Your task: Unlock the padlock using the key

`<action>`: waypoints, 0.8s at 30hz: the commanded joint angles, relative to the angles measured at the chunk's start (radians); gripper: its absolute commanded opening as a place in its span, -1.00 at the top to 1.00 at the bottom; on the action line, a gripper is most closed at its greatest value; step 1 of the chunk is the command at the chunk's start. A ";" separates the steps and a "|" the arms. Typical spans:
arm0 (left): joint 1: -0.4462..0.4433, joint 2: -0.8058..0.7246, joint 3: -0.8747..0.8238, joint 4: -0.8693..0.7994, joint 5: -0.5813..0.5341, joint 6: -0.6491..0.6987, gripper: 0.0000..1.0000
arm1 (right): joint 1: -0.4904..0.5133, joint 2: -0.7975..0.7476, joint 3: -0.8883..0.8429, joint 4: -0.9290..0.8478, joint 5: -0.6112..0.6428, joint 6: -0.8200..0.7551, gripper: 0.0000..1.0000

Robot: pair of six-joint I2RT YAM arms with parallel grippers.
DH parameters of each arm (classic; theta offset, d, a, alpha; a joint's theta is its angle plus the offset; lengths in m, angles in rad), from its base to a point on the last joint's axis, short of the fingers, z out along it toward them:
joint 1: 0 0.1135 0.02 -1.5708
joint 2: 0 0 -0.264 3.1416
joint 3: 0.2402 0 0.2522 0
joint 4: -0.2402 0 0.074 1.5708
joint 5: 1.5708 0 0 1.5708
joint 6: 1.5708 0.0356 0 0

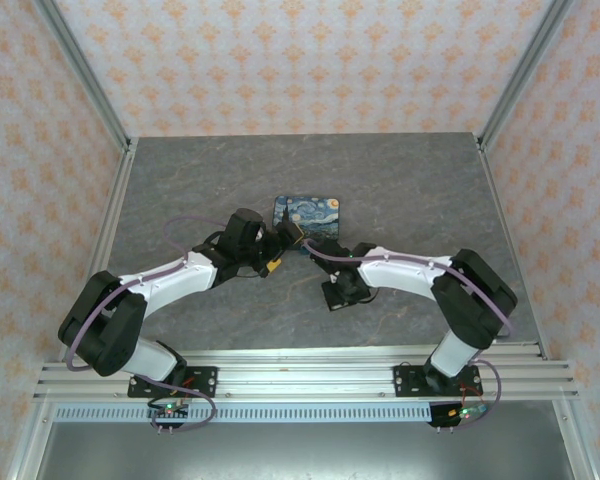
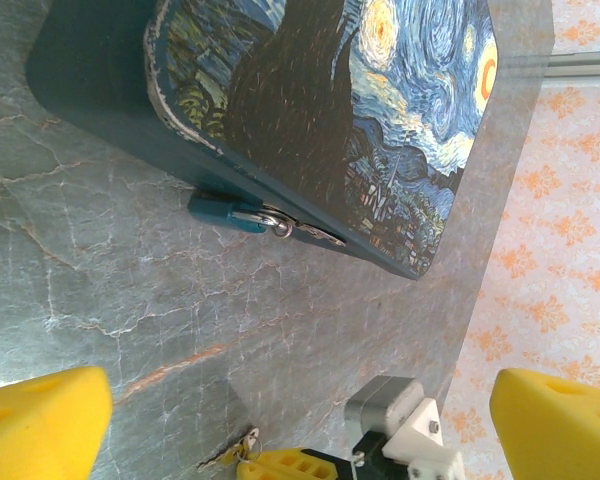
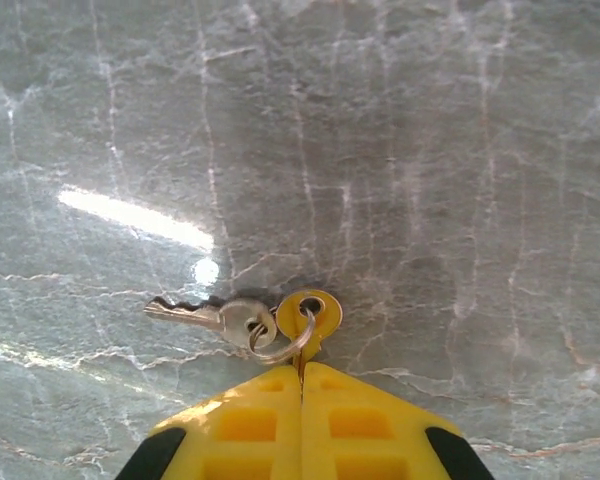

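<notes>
- Looking down the right wrist cam, the right gripper (image 3: pixel 302 368) has its yellow fingers pressed flat together, no gap at the seam.
- Poking out of that seam is a round tab (image 3: pixel 315 308) (could be a second key's head, I can't tell), and it looks pinched between the tips.
- A thin wire ring (image 3: pixel 271 352) runs through the tab and through the head of the key (image 3: pixel 195 313).
- That key is small and pale grey. It lies flat on the grey marble table (image 1: pixel 400 190), just left of the fingertips, with its toothed blade pointing left, away from the gripper.
- On the left wrist cam, the left gripper (image 2: pixel 300 420) has its jaws wide apart, with one yellow finger (image 2: pixel 40 420) at each bottom corner and nothing between them.
- Up ahead of those fingers is the padlock (image 2: pixel 223 211), a tiny teal thing resting on the table right against the side of the Starry Night box (image 2: pixel 330 100).
- Its little metal shackle (image 2: pixel 272 224) is hooked into a fitting on the side of the box, and it looks closed from here.
- The top cam has the box sitting mid-table, with both arms reaching in toward its near edge, left arm from the left, right arm from the right.
- Key and padlock are apart, not touching.
</notes>
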 commanded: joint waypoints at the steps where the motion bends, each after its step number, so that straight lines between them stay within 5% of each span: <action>1: -0.006 0.001 0.015 -0.011 -0.016 0.019 -0.95 | -0.032 -0.068 -0.039 0.051 0.024 0.065 1.00; 15: -0.041 0.054 0.020 0.086 0.049 -0.104 -0.91 | -0.089 -0.238 -0.055 0.105 -0.067 0.127 1.00; 24: -0.066 0.122 -0.002 0.218 0.088 -0.337 -0.73 | -0.091 -0.264 0.010 0.093 -0.092 0.141 1.00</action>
